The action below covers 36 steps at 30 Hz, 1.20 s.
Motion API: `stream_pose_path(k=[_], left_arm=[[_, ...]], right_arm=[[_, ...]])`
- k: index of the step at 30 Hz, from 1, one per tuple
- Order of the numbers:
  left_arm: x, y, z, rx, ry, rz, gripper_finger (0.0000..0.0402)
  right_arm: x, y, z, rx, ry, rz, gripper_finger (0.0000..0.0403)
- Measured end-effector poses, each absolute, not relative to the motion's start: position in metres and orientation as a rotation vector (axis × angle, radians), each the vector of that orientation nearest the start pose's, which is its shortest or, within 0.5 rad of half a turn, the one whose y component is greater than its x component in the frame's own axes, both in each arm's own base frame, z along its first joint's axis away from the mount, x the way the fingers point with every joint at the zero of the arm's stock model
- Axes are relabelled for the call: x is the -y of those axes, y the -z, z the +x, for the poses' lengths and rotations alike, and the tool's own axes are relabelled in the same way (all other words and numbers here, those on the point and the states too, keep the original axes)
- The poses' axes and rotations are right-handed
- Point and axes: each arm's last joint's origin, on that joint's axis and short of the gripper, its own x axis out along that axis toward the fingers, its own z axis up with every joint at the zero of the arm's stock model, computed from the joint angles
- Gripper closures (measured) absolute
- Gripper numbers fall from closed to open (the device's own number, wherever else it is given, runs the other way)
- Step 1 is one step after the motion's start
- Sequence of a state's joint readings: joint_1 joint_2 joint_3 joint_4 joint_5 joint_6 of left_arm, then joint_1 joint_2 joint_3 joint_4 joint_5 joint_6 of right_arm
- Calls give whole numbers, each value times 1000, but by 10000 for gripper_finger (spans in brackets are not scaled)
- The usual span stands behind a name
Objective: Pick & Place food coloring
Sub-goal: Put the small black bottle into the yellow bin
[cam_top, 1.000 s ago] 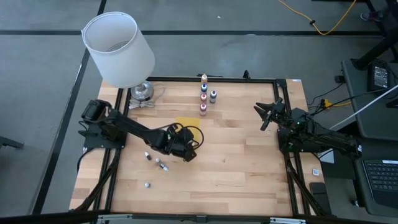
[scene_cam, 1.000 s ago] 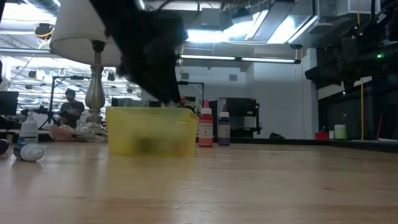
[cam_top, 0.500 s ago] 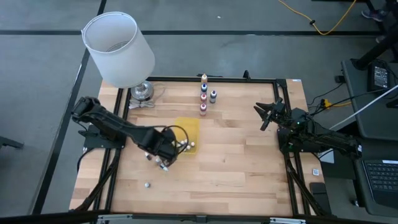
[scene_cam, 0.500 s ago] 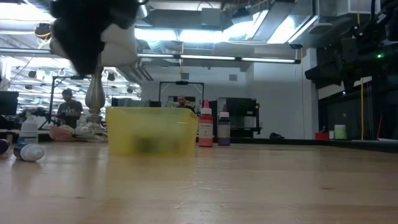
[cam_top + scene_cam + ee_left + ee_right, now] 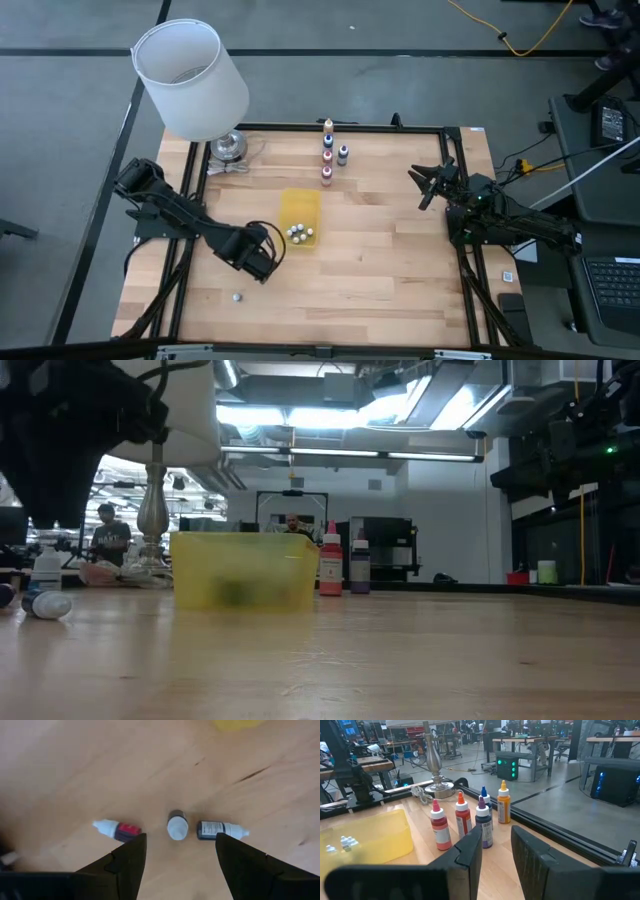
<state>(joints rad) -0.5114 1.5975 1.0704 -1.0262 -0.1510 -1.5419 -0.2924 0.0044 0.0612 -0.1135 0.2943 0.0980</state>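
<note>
Left wrist view: the left gripper [image 5: 177,862] hangs over bare wood, its two dark fingers [image 5: 125,865] spread apart and holding nothing.
Under the left gripper: three tiny food coloring dropper bottles; a red one with a white cap [image 5: 117,829] lies on its side, a dark one [image 5: 177,824] stands seen cap-on between the fingers, and a dark labelled one [image 5: 220,829] lies on its side just beside it.
Near edge: one small white-capped bottle [image 5: 237,296] sits alone on the pale wooden table [image 5: 380,270], close to the front rail, well apart from the rest.
Left arm: in the high view the left gripper [image 5: 262,262] is low over the table's left half, just beside the yellow translucent rectangular tray [image 5: 299,207].
Tray contents: a cluster of white-capped bottles [image 5: 299,233] lies in the tray's near end.
Open room: the centre and right of the table are bare wood from the tray across to the right rail.
Right arm: the right gripper [image 5: 428,185] waits at the right edge, fingers [image 5: 467,851] close together, nothing between them.
Far edge: five taller squeeze bottles [image 5: 328,150] stand upright in a short row near the back rail.
Far left corner: a white-shaded lamp [image 5: 192,78] on a metal base overhangs the frame.
Beyond the table: the low view shows a person [image 5: 108,532] seated far off.
</note>
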Motion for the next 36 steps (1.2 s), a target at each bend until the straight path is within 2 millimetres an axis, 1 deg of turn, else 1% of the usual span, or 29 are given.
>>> stream_pose_path(k=[4, 8, 12, 17, 20, 26, 36], left_arm=[[131, -186, 243, -1286, -851, -751, 173], [133, -175, 246, -1306, -882, -729, 171], [134, -168, 248, -1313, -909, -722, 174], [133, -167, 248, -1315, -916, -718, 187], [132, -167, 249, -1315, -918, -721, 202], [129, -167, 250, -1315, -923, -724, 245], [129, -167, 248, -1362, -926, -719, 311]], right_arm=[[35, -173, 86, -29, 589, 95, 297], [35, -173, 86, -28, 589, 96, 297], [35, -173, 86, -28, 589, 96, 297], [35, -173, 86, -28, 589, 96, 297], [35, -173, 86, -28, 589, 95, 297], [35, -173, 86, -28, 589, 96, 297], [35, -173, 86, -28, 589, 96, 297]])
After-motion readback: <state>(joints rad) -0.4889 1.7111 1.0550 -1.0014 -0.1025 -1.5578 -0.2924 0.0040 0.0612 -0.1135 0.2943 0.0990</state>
